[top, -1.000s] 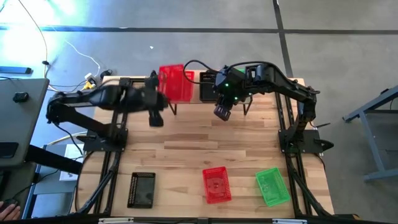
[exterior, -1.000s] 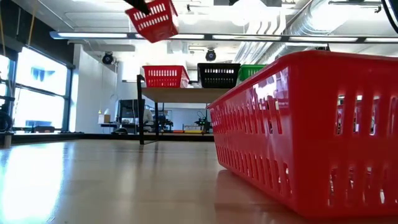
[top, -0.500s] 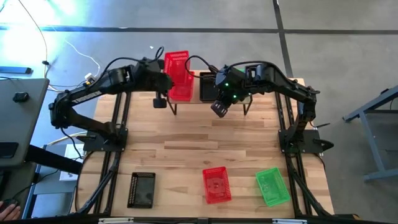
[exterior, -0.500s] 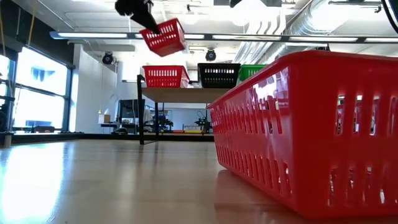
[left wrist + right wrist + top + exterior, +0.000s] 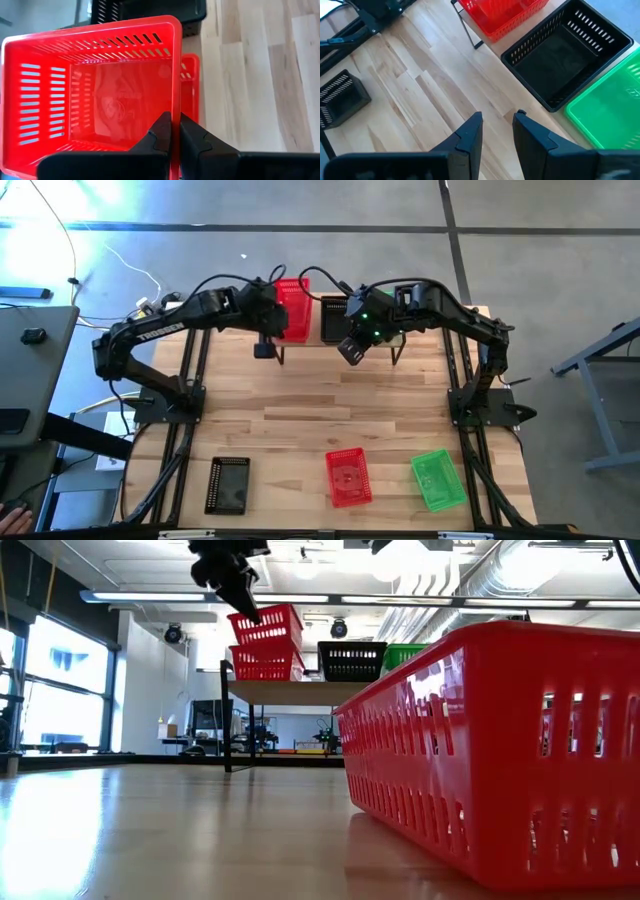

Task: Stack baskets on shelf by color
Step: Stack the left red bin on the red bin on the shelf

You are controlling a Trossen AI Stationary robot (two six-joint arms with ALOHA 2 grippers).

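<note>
My left gripper [image 5: 272,320] is shut on a red basket [image 5: 291,306] and holds it over the shelf [image 5: 290,691] at the table's far edge. In the low view this basket [image 5: 268,626] hangs tilted right above another red basket [image 5: 265,662] standing on the shelf's left end. A black basket [image 5: 352,660] and a green basket [image 5: 405,655] stand beside it on the plank. My right gripper [image 5: 349,351] hovers open in front of the shelf's middle, holding nothing. My left gripper pinches the rim of one side wall [image 5: 175,107] of the red basket, one finger [image 5: 161,136] inside the basket and one finger [image 5: 194,138] outside. The fingers come from above and from the table's left, slanting down. The basket is lifted and tilted, its lower end at the shelf basket's rim.
Near the table's near edge lie a black basket [image 5: 228,485], a red basket [image 5: 348,477] and a green basket [image 5: 438,479]. The red one fills the low view's right [image 5: 500,750]. Bare wood lies between them and the shelf.
My left gripper has carried the red basket toward the far edge and down, from high above the table to right over the red basket on the shelf. The basket has stayed tilted in the hold. My right gripper has shifted slightly toward the shelf.
</note>
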